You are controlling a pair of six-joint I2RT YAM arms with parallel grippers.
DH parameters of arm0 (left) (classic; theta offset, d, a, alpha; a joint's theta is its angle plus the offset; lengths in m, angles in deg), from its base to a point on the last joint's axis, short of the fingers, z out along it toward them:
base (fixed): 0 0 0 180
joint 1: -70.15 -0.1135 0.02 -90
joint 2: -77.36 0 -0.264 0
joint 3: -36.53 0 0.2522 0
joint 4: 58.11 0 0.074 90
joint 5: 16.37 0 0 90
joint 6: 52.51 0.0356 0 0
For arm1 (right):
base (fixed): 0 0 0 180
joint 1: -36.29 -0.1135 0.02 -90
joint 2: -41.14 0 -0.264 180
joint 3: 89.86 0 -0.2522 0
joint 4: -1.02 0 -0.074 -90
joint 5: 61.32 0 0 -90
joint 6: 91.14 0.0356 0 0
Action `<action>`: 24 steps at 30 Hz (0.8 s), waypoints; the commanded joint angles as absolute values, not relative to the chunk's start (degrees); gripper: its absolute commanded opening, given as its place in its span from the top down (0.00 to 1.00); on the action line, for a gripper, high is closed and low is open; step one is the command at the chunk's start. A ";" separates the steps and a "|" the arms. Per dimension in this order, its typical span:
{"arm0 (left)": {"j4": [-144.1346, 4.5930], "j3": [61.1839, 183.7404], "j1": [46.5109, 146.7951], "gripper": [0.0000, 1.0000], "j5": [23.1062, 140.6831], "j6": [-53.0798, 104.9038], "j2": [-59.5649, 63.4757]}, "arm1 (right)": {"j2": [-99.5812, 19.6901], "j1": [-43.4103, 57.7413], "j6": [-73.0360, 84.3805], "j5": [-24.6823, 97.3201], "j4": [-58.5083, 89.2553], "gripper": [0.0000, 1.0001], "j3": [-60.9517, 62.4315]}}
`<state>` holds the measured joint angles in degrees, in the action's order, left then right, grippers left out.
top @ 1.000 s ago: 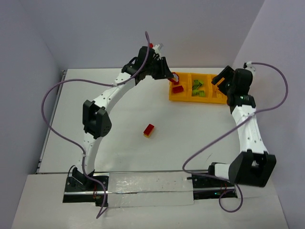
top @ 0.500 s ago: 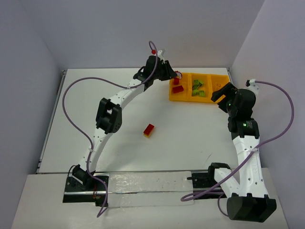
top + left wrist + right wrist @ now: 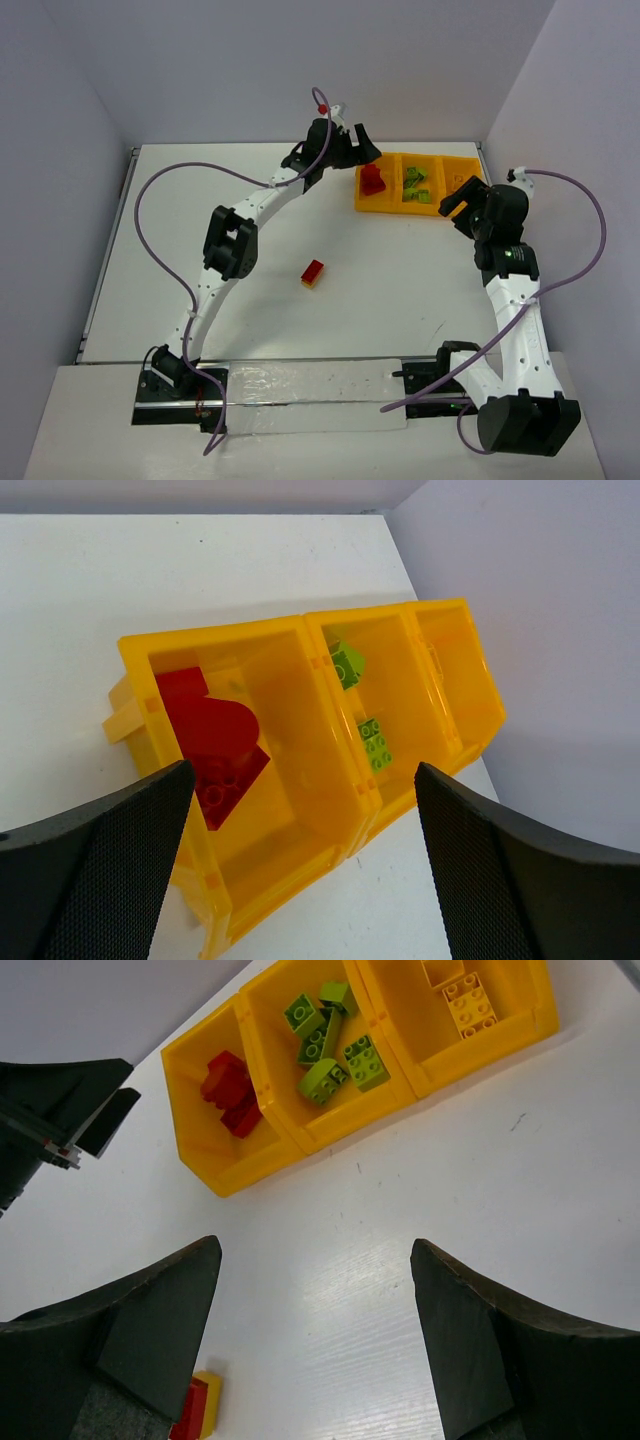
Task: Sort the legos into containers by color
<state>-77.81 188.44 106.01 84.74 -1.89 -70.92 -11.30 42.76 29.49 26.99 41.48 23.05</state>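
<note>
Left claw (image 3: 362, 152) (image 3: 302, 780): spread wide, with nothing between the two dark fingers (image 3: 95, 870).
Left claw's place: in the top view, at the 10 o'clock corner of the tray (image 3: 400, 209). Its wrist camera looks down into the end compartment that holds red.
Right claw (image 3: 458, 197) (image 3: 315, 1250): also spread wide and carrying nothing, with bare table between its fingers (image 3: 480, 1340).
Right claw's place: at about 4 o'clock from the tray's middle in the top view, over the near edge of the right-hand compartment.
Tray (image 3: 290, 630) (image 3: 345, 1120): orange-yellow, three square open compartments in a row, resting flat toward the 1 o'clock part of the table (image 3: 400, 290).
Red bricks (image 3: 372, 180) (image 3: 215, 745) (image 3: 230, 1090): piled in the left compartment, one with a rounded top.
Green bricks (image 3: 415, 186) (image 3: 375, 745) (image 3: 325, 1045): several lime pieces lying loose in the middle compartment.
Yellow brick (image 3: 468, 1002): studs up in the right compartment, seen clearly only from the right wrist.
Red-and-yellow pair (image 3: 313, 273) (image 3: 197, 1407): two bricks joined side by side, out on the open table at about 7 o'clock from the tray, well apart from both claws.
Arms: the left arm reaches far across toward 12 o'clock. The right arm rises along the 3 o'clock side.
</note>
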 commanded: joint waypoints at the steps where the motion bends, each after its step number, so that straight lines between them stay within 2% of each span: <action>1: -75.30 187.33 106.28 0.03 86.70 0.10 -60.97 | -11.83 42.18 27.48 27.39 40.32 0.16 20.72; 6: -80.30 177.83 106.28 0.03 85.76 4.40 -48.60 | -13.59 42.18 25.80 31.48 40.99 0.17 18.46; 11: -87.71 159.07 106.28 0.03 80.89 9.11 -32.38 | -18.09 37.91 23.20 34.75 42.98 0.16 15.80; 16: -94.04 137.54 106.45 0.03 75.16 11.59 -19.15 | -21.25 27.94 23.38 34.58 42.06 0.16 16.57; 19: -96.80 127.80 106.42 0.03 69.82 10.40 -11.33 | -24.62 18.30 22.46 35.07 41.18 0.16 16.73; 24: -100.79 118.39 106.25 0.03 69.96 10.40 -1.91 | -29.33 6.85 25.46 28.49 41.52 0.16 18.27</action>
<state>-95.85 123.05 106.11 72.07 9.37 -8.06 -27.23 13.24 23.71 33.13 42.30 17.86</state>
